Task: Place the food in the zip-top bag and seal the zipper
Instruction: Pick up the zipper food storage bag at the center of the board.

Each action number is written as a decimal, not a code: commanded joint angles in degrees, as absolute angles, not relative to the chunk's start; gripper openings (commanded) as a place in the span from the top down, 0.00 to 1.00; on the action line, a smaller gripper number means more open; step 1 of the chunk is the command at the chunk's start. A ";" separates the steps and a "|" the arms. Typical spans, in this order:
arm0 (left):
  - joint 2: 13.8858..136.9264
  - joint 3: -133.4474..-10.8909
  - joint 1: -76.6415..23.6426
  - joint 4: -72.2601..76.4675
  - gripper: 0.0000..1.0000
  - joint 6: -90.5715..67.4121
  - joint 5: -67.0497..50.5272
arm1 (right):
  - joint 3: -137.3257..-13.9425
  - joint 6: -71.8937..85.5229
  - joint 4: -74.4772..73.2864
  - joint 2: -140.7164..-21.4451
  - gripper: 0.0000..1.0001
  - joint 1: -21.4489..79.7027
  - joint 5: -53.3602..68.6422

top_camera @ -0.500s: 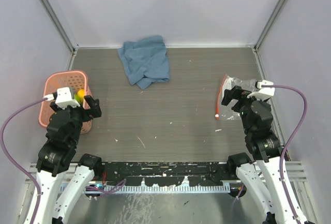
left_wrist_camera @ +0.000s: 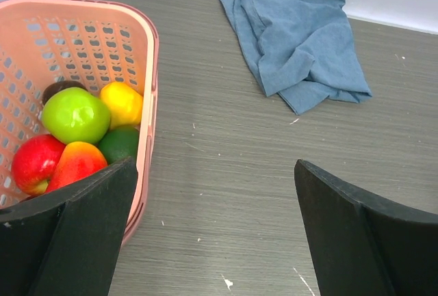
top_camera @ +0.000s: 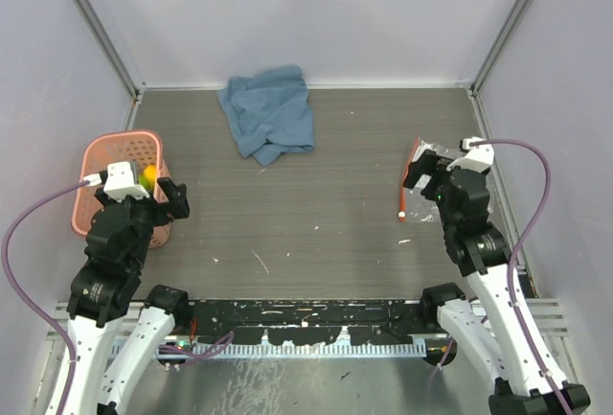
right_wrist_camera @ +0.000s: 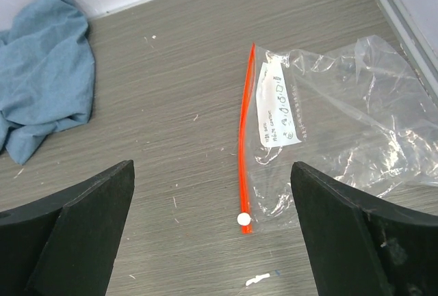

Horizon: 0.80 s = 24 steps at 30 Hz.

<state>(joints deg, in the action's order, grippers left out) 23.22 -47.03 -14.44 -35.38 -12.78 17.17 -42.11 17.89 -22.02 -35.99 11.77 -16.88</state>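
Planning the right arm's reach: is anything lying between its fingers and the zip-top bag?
Nothing visible does. The right fingers stand open above the table, and the zip-top bag lies just ahead, its zipper unobstructed.

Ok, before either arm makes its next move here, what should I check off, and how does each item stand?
1. The left gripper is open and empty: ok.
2. The right gripper is open and empty: ok.
3. The food lies uncovered in the basket, by the left gripper: ok.
4. The bag has nothing on it and lies ahead of the right gripper: ok.
5. The zipper is open enough to take food: cannot tell.
6. The cloth lies apart from bag and basket: ok.
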 commanded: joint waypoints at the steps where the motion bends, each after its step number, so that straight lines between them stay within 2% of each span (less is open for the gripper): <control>1: 22.42 -47.74 -14.06 -32.83 0.02 -12.82 15.59 | -43.05 19.36 -17.60 -42.05 0.00 11.77 -19.52; 12: 23.02 -47.65 -13.93 -33.18 0.02 -13.03 14.41 | -41.59 20.05 -7.82 -61.67 0.01 11.62 -25.58; 15: 23.19 -47.50 -13.89 -33.07 0.02 -13.13 13.66 | -41.80 19.08 -5.68 -67.25 0.07 11.53 -26.73; 19: 23.18 -47.42 -13.97 -33.20 0.02 -13.07 13.31 | -42.75 18.30 -4.31 -74.23 0.24 11.42 -25.71; 24: 23.82 -47.56 -13.97 -32.84 0.02 -12.95 11.68 | -43.90 17.37 -4.42 -81.59 0.37 10.62 -22.94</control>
<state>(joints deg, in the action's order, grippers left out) 23.03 -47.03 -14.22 -35.42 -12.82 13.85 -41.47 18.28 -7.73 -78.37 11.33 -23.86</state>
